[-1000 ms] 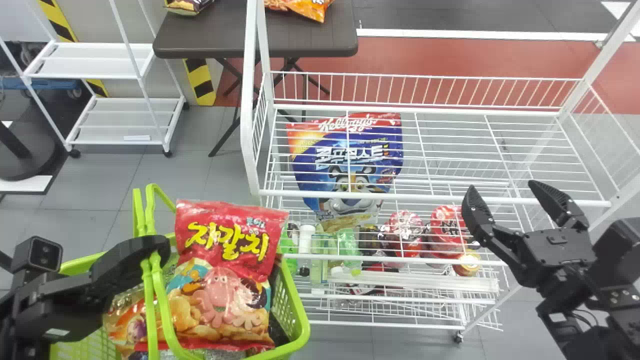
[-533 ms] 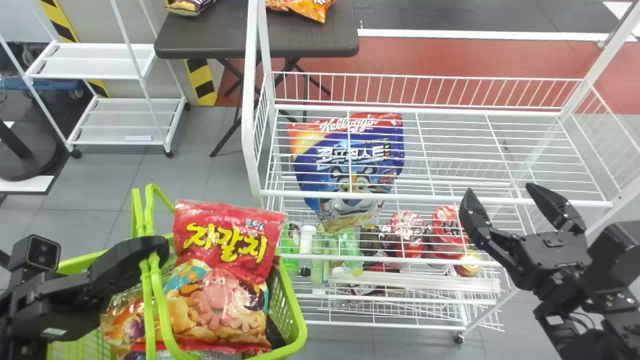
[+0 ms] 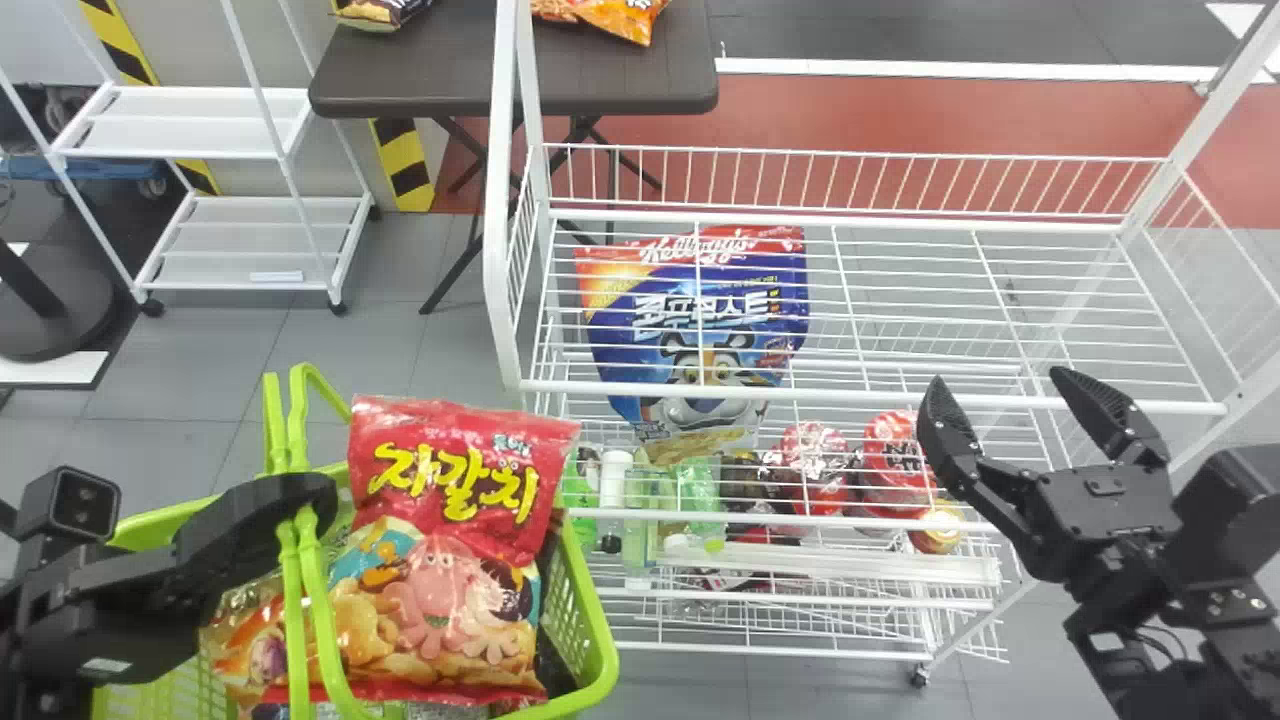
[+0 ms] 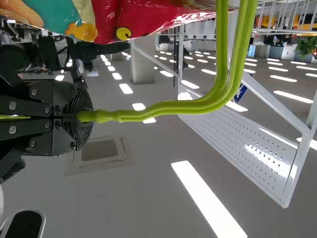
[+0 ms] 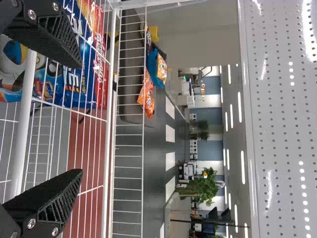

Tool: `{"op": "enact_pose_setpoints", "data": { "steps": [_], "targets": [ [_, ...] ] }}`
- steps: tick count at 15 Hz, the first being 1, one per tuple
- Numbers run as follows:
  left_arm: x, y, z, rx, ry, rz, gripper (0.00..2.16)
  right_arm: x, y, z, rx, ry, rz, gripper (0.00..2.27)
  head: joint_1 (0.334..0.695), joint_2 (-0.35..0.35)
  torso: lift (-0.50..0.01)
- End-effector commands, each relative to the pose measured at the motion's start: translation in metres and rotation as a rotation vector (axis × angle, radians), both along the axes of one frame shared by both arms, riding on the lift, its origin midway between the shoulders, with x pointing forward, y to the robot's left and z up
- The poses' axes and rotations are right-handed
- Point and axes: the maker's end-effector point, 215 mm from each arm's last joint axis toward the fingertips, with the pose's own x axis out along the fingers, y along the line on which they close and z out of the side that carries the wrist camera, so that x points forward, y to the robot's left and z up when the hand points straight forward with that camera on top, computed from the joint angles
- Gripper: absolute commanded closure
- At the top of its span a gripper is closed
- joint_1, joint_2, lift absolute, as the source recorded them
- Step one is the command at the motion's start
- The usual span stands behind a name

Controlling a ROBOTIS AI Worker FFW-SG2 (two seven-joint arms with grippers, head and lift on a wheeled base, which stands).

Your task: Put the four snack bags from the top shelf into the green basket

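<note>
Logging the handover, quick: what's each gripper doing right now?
Left gripper: closed on the green basket's handles.
Right gripper: open, holding nothing, at the shelf rack's front edge.
</note>
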Motion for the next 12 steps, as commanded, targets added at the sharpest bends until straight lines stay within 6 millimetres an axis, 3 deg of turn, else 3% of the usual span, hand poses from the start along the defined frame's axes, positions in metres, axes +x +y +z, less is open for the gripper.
{"op": "enact_pose_setpoints", "data": {
  "steps": [1, 12],
  "targets": [
    [-0.0021, 0.0021, 0.0022, -0.015, -0.001, 0.003, 2.15, -0.0002, 0.0010, -0.0020, 0.002, 0.005, 0.001, 0.06, 0.695, 0.001, 0.000],
    [-0.0037, -0.0059, 0.0090, -0.016, -0.025, -0.017, 2.15, -0.0090, 0.0037, -0.0112, 0.012, 0.027, 0.005, 0.07, 0.695, 0.001, 0.000]
  ]
}}
